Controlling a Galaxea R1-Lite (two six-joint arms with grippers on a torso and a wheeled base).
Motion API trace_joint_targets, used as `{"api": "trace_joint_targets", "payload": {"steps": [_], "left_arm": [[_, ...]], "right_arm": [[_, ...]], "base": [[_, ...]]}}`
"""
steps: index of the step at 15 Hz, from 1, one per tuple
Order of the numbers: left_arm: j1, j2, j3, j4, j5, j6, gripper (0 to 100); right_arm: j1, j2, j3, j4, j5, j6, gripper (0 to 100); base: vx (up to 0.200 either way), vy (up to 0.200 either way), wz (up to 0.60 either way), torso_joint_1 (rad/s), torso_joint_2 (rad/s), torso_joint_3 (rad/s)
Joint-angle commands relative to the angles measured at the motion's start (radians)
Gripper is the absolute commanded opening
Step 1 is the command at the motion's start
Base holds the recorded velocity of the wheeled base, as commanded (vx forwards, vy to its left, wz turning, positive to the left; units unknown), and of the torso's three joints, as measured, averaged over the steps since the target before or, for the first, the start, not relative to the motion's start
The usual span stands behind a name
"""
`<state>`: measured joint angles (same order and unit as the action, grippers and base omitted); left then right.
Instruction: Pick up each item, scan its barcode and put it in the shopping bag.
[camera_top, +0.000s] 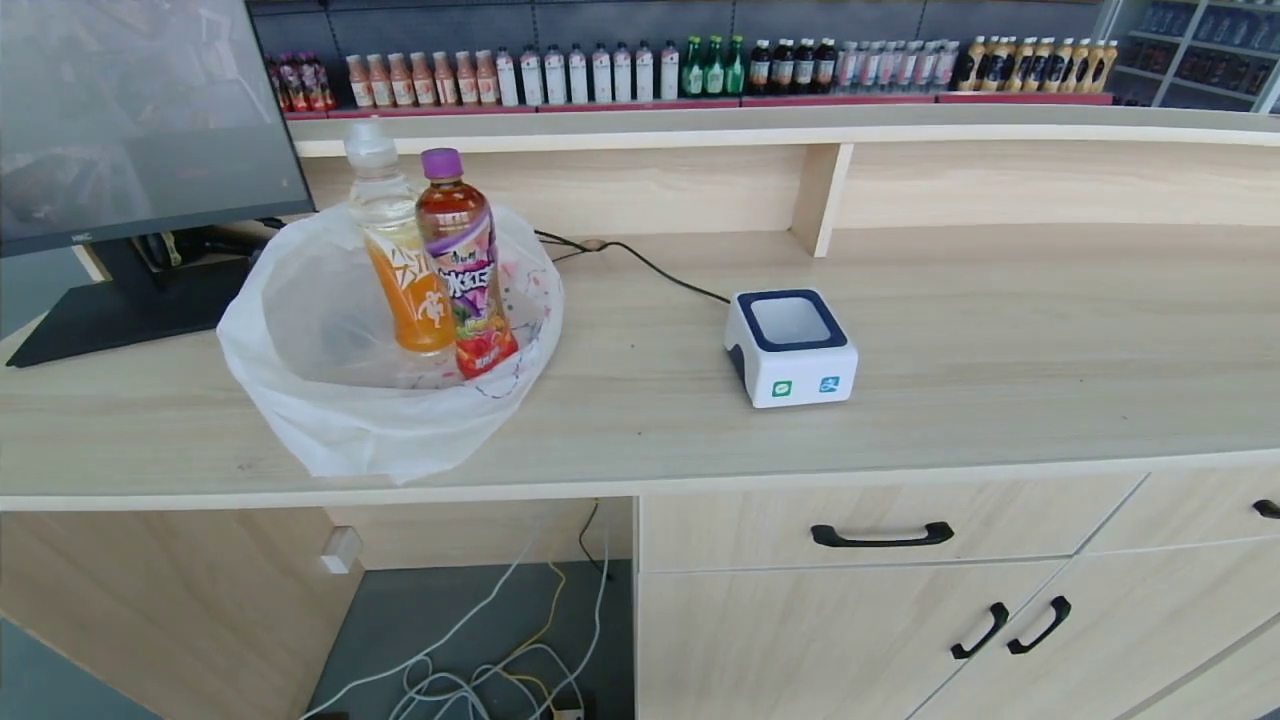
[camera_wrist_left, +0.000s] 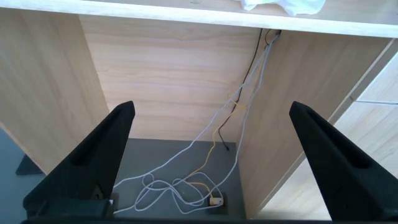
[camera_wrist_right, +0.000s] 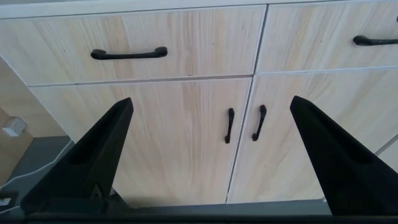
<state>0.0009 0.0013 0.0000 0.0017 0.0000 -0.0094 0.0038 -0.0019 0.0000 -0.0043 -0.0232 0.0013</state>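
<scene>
A white plastic shopping bag (camera_top: 330, 400) sits open on the wooden counter (camera_top: 1000, 340) at the left. Two bottles stand in it: an orange drink bottle (camera_top: 400, 250) with a clear cap and a red tea bottle (camera_top: 465, 270) with a purple cap. A white barcode scanner (camera_top: 790, 347) with a dark blue rim stands mid-counter, its cable (camera_top: 640, 262) running back left. My left gripper (camera_wrist_left: 211, 134) is open below the counter, facing the cable recess; the bag's edge (camera_wrist_left: 283, 5) hangs over above. My right gripper (camera_wrist_right: 211, 134) is open in front of the cabinet doors.
A monitor (camera_top: 130, 120) on a black base stands at the counter's far left. A raised shelf (camera_top: 800, 130) runs behind the counter, with rows of bottles beyond. Below are a drawer (camera_wrist_right: 127, 53), cabinet doors (camera_wrist_right: 245, 123) with black handles and loose cables (camera_wrist_left: 186, 180) on the floor.
</scene>
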Motion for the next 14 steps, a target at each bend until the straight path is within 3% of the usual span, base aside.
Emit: {"api": "trace_joint_targets", "payload": {"steps": [1, 4, 14], "left_arm": [[0.001, 0.000, 0.000, 0.000, 0.000, 0.000, 100], [0.001, 0.000, 0.000, 0.000, 0.002, 0.000, 100], [0.001, 0.000, 0.000, 0.000, 0.000, 0.005, 100]], "right_arm": [[0.001, 0.002, 0.000, 0.000, 0.000, 0.000, 100], [-0.001, 0.002, 0.000, 0.000, 0.000, 0.000, 100], [0.001, 0.002, 0.000, 0.000, 0.000, -0.001, 100]], "base": [[0.000, -0.200, 0.00, 0.002, 0.00, 0.002], [0.000, -0.200, 0.00, 0.001, 0.00, 0.002], [0.000, 0.000, 0.00, 0.000, 0.00, 0.000]]}}
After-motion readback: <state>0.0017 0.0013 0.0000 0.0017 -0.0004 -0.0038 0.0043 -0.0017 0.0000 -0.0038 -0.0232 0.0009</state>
